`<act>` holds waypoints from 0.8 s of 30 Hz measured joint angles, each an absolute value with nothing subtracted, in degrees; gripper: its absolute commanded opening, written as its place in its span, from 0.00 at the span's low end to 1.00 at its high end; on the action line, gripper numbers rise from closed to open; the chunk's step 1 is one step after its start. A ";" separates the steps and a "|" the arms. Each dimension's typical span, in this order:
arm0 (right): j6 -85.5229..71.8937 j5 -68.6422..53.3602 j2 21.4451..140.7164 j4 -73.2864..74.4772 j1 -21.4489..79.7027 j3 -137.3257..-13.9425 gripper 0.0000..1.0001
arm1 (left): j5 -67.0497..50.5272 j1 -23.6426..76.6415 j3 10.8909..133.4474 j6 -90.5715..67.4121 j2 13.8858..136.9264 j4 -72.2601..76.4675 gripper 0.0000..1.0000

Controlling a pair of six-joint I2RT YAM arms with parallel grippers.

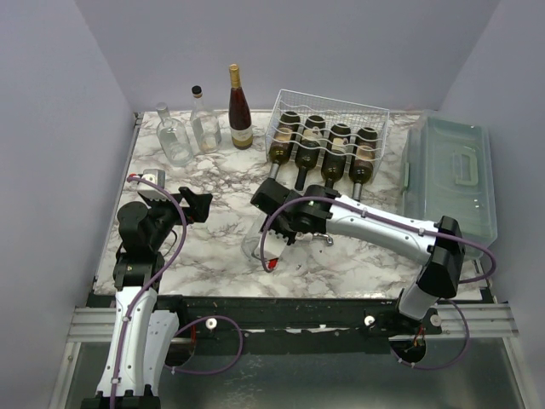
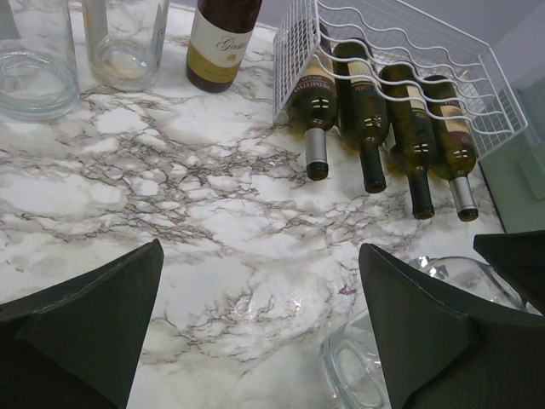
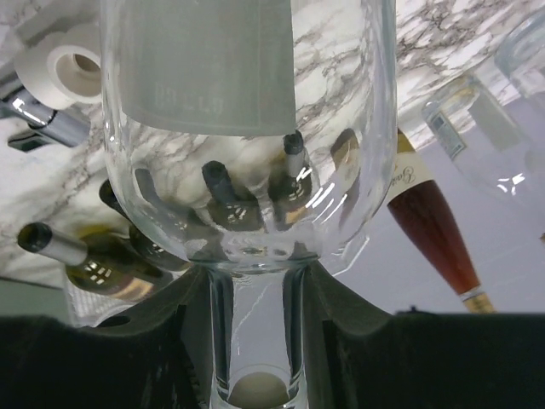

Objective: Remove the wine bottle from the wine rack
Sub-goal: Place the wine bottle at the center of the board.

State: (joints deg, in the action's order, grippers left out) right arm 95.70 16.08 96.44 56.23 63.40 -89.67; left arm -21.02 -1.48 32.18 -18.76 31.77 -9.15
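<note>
Four wine bottles (image 1: 337, 153) lie in the rack (image 1: 334, 101) at the back of the table (image 1: 213, 247), necks toward the arms; the leftmost label seems to read PRIMITIVO. Left of the rack, a standing red bottle (image 1: 239, 111) bears a script word starting with G. The right claw (image 3: 255, 341) clamps a clear bottle (image 3: 247, 170) by the neck. The left claw (image 1: 197, 204) gapes wide, empty.

White metal-wire wine rack (image 1: 358, 109), glossy glass btls (image 1: 337, 162), marble-look table (image 1: 213, 247).
</note>
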 measured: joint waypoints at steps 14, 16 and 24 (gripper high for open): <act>113.99 25.08 94.74 46.94 66.26 -81.69 0.00 | -21.50 -1.48 32.18 -18.79 31.64 -9.13 0.99; 115.57 25.76 94.74 46.44 66.32 -81.36 0.00 | -21.52 -1.48 32.18 -18.79 31.59 -9.15 0.99; 118.56 26.55 94.72 44.99 66.39 -81.17 0.00 | -21.63 -1.48 32.18 -18.79 31.59 -9.13 0.99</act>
